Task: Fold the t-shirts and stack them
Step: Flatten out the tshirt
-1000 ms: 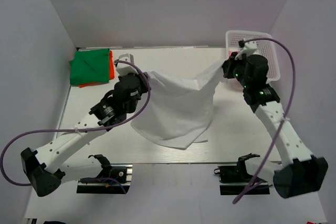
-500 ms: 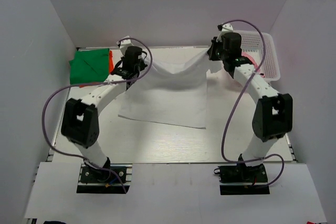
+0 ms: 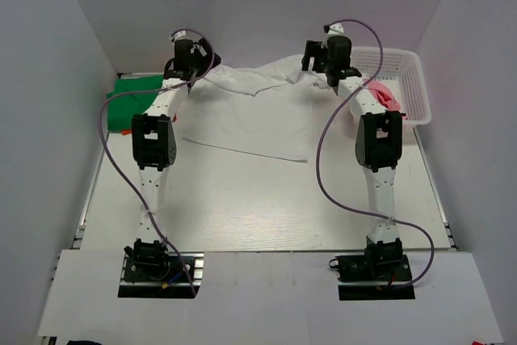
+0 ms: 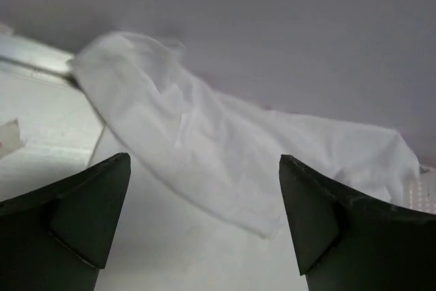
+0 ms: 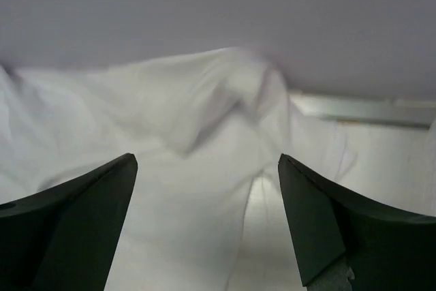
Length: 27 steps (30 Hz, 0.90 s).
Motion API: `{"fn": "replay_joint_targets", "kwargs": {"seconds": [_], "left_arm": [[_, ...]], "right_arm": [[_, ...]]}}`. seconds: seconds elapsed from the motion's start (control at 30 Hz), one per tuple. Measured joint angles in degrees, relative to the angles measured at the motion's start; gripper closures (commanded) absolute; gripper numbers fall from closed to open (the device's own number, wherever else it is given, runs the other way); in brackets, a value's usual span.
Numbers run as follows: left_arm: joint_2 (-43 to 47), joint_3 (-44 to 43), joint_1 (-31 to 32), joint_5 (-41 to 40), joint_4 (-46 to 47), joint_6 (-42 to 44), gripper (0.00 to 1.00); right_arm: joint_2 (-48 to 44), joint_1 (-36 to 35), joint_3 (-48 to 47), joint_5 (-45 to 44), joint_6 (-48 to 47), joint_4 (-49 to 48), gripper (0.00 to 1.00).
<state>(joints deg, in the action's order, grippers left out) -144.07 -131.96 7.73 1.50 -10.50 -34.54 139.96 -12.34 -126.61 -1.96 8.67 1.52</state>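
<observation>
At the far edge, the left gripper (image 4: 203,161) and right gripper (image 5: 208,158), jaws apart and empty, flank the white t-shirt (image 3: 250,115) spreading nearward between them.

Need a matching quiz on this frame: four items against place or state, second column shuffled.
1 white t-shirt
2 green t-shirt
3 pink t-shirt
4 left gripper

A in the basket
B open, holding nothing
C spread on the table, far middle
D far-left corner

Pairs: 1-C, 2-D, 3-A, 4-B
</observation>
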Motion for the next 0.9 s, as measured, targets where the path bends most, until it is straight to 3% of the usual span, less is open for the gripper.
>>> {"fn": "replay_joint_targets", "kwargs": {"seconds": [0.2,0.4,0.57,0.9], "left_arm": [[11.04,22.99,-0.61,4.57,1.62,-0.33,0.0],[24.94,37.35,2.47,7.54,3.39,-0.35,0.0],[31.17,45.83,5.18,8.55,5.11,-0.98,0.0],[30.84,52.96,8.55,7.02,1.51,-3.13,0.0]], "right_arm": [[-15.21,-0.63,22.86,5.22,-0.24,-1.7,0.1],[-30.82,-3.85,39.23,8.63,-0.04,-4.11,0.1],[-30.05,-5.73,43.69,10.12,1.31,-4.52,0.1],[-23.85,-7.74,47.84,10.73,4.52,-1.31,0.1]]}}
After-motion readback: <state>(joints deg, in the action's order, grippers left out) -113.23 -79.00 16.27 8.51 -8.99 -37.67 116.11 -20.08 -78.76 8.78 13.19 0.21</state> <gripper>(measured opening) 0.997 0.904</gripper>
